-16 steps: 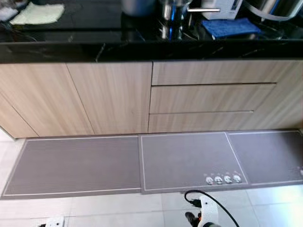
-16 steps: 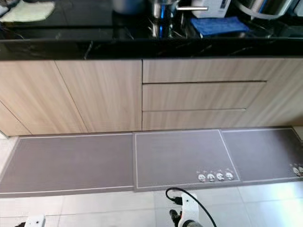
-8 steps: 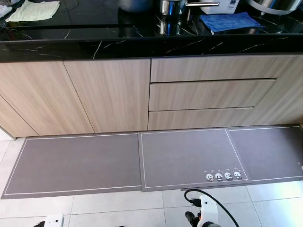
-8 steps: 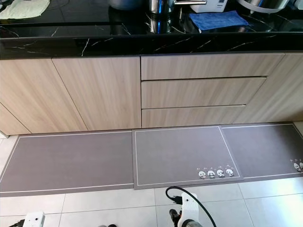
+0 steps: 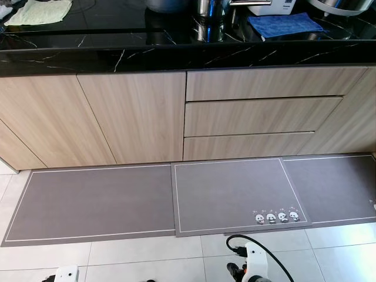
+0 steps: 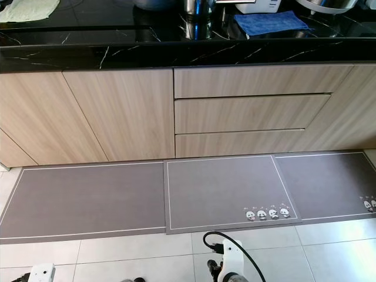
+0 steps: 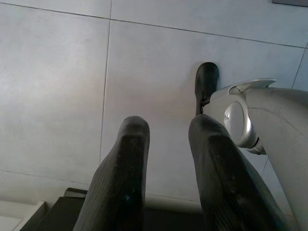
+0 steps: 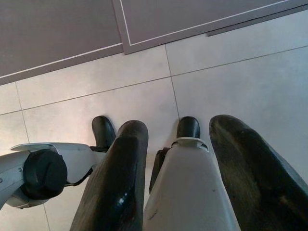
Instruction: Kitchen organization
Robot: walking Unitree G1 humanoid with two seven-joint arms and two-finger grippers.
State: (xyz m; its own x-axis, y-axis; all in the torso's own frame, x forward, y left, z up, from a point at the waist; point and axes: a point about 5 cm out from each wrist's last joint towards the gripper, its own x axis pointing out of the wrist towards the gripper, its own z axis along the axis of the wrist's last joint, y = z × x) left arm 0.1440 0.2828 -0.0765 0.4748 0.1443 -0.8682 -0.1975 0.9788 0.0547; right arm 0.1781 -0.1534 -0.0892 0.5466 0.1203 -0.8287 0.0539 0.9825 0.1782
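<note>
The blue cloth (image 5: 284,24) and shiny steel pot (image 5: 210,8) are seen at 12 o'clock on the black stone counter (image 5: 176,56). The left gripper (image 7: 168,159) and right gripper (image 8: 178,163) are hung low, fingers apart, nothing held. The 3 grey floor mats (image 5: 229,197) could be tripped on.

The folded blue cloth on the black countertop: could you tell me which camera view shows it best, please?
The right eye view shows the folded blue cloth best: it lies whole on the black marble countertop, well inside the picture. The left eye view shows the same cloth nearer the top right corner. Both wrist views look down at pale floor tiles.
</note>
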